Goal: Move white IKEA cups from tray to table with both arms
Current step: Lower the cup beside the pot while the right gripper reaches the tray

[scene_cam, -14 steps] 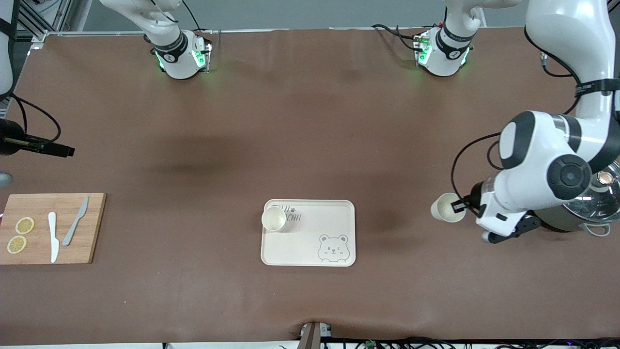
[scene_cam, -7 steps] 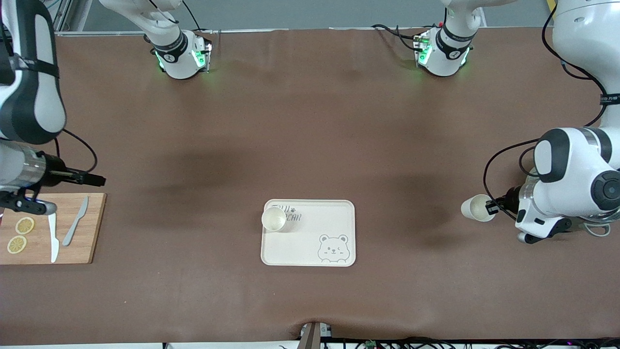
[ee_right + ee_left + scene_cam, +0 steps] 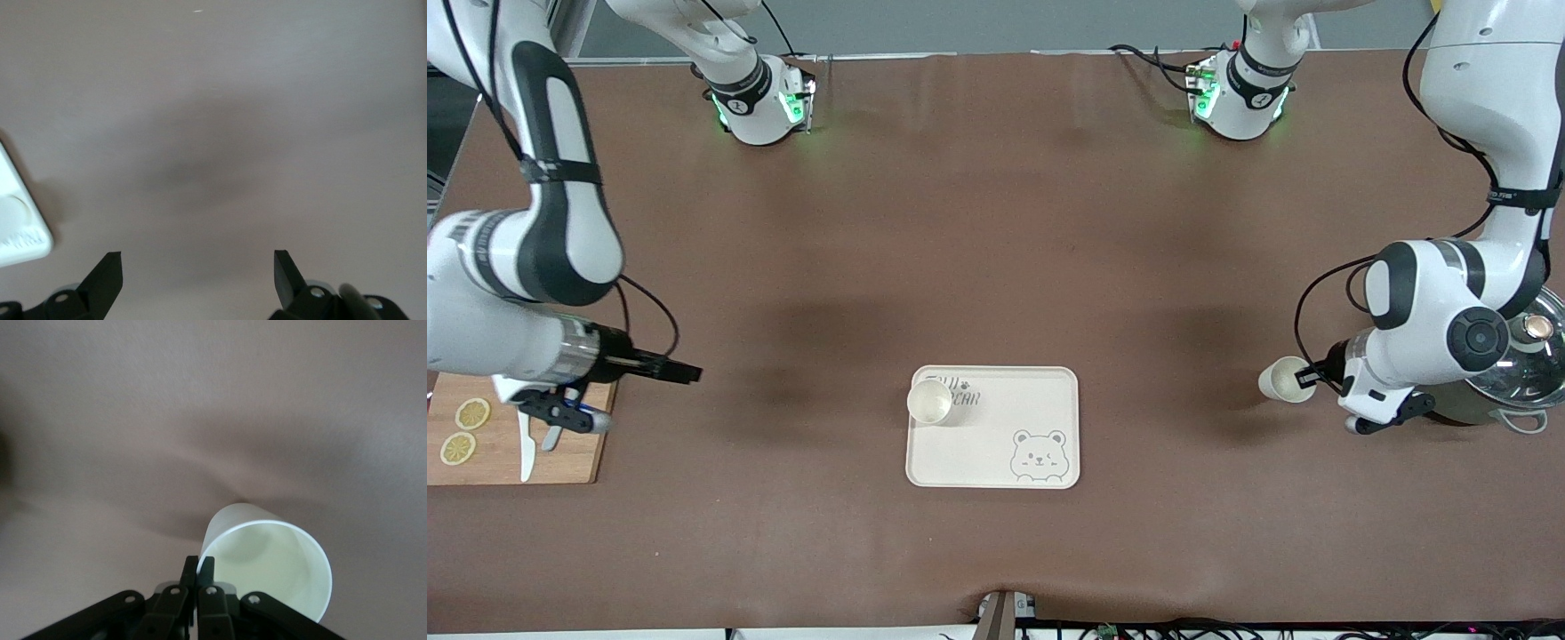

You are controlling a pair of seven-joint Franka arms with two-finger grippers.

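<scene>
One white IKEA cup (image 3: 929,401) stands upright on the cream bear tray (image 3: 1040,391), at its corner toward the right arm's end. My left gripper (image 3: 1307,377) is shut on the rim of the second white cup (image 3: 1280,380), held tilted above the bare table between the tray and a pot; in the left wrist view the fingers pinch the cup's (image 3: 270,567) rim. My right gripper (image 3: 689,374) is open and empty over the table beside the cutting board; its wrist view shows the spread gripper (image 3: 198,263) and a tray corner (image 3: 20,233).
A wooden cutting board (image 3: 480,467) with two lemon slices and two knives lies at the right arm's end. A metal pot with a glass lid (image 3: 1525,369) stands at the left arm's end, partly hidden by the left arm.
My right arm has swung in from the table's end toward the tray. My left gripper carried the cup away from the tray, then back a little toward it.
</scene>
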